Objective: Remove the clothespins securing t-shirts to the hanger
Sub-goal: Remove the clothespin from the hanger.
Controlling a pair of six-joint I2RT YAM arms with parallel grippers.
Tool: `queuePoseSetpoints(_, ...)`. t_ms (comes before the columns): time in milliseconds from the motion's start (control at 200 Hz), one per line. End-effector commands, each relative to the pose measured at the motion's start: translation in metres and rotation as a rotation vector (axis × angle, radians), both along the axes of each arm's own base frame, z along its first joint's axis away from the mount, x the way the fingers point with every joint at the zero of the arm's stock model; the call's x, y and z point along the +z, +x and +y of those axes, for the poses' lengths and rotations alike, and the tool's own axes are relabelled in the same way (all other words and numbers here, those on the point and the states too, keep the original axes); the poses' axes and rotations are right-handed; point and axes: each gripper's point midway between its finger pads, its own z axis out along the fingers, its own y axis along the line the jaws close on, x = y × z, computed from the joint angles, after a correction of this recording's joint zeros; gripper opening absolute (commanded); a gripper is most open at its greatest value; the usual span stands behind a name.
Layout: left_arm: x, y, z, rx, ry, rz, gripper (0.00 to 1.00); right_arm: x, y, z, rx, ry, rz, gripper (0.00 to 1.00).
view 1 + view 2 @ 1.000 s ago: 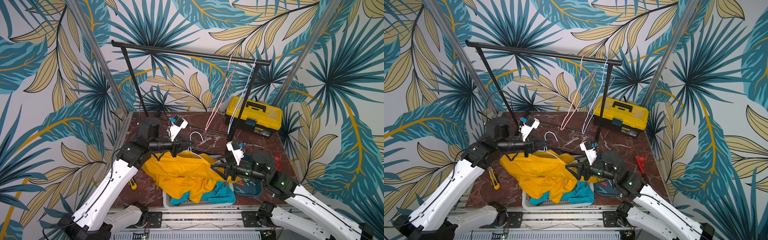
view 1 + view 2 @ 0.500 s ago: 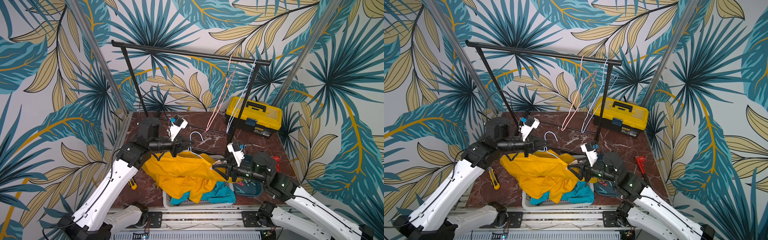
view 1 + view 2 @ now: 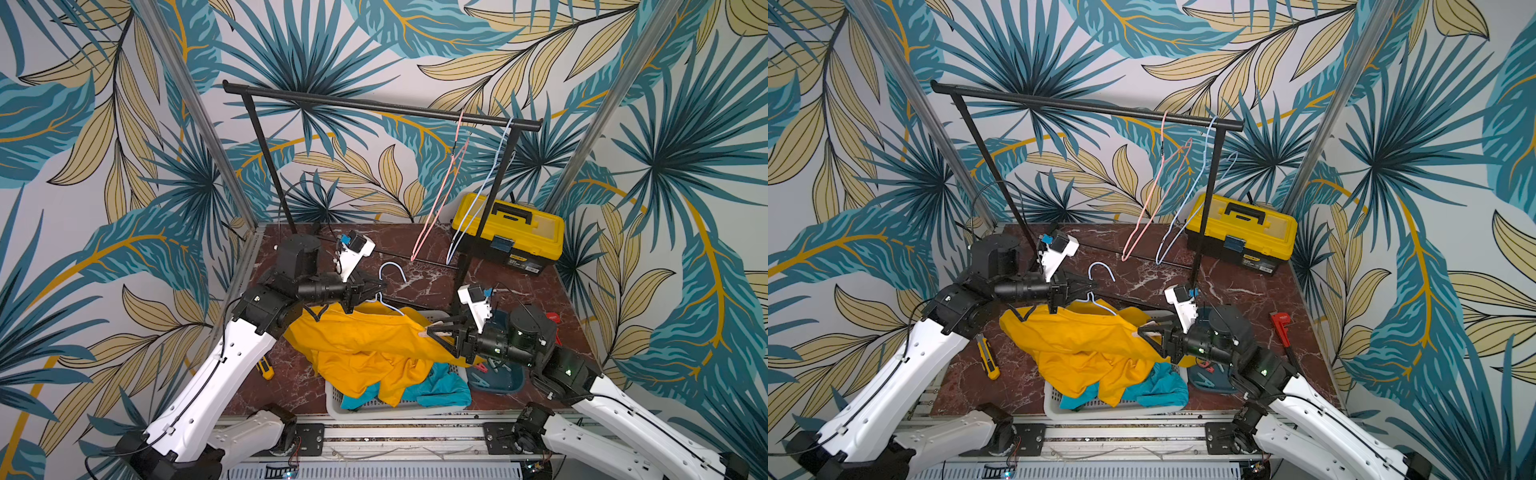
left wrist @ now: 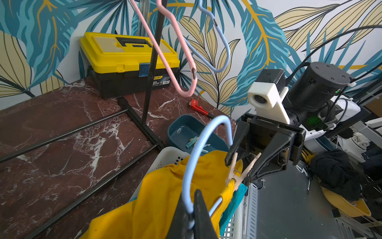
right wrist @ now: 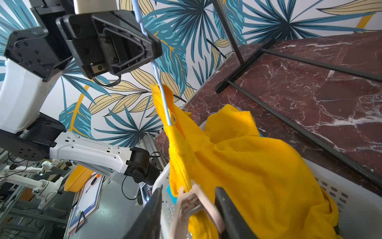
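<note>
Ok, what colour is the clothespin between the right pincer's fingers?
Tan; the clothespin shows best in the left wrist view.

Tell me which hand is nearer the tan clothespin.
Right. The right hand straddles the clothespin on the yellow shirt's edge, fingers either side; the left hand is across the shirt, shut on the blue hanger.
</note>
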Motion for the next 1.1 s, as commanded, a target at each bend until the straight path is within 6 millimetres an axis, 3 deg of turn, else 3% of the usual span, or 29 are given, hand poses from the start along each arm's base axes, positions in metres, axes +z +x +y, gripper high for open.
queuePoseSetpoints(0,0.019,-0.002,0.004,0.013,-0.03,-0.06,0.0,-0.007,0.001,-0.003,-0.019,-0.006,-0.002,0.39)
queuePoseSetpoints(285,0.019,-0.002,0.002,0.005,-0.033,-0.052,0.0,-0.01,0.006,-0.002,-0.028,-0.019,0.0,0.32)
queuePoseSetpoints(556,0.017,-0.002,0.003,0.008,-0.031,-0.049,0.0,-0.006,0.009,-0.003,-0.044,-0.012,-0.02,0.17)
queuePoseSetpoints(896,0.016,-0.001,0.002,-0.001,-0.032,-0.043,0.0,-0.002,0.007,-0.007,-0.053,0.004,-0.026,0.18)
queuePoseSetpoints(1097,0.015,-0.002,0.0,-0.013,-0.033,-0.035,0.0,0.0,0.009,-0.011,-0.083,0.012,-0.029,0.13)
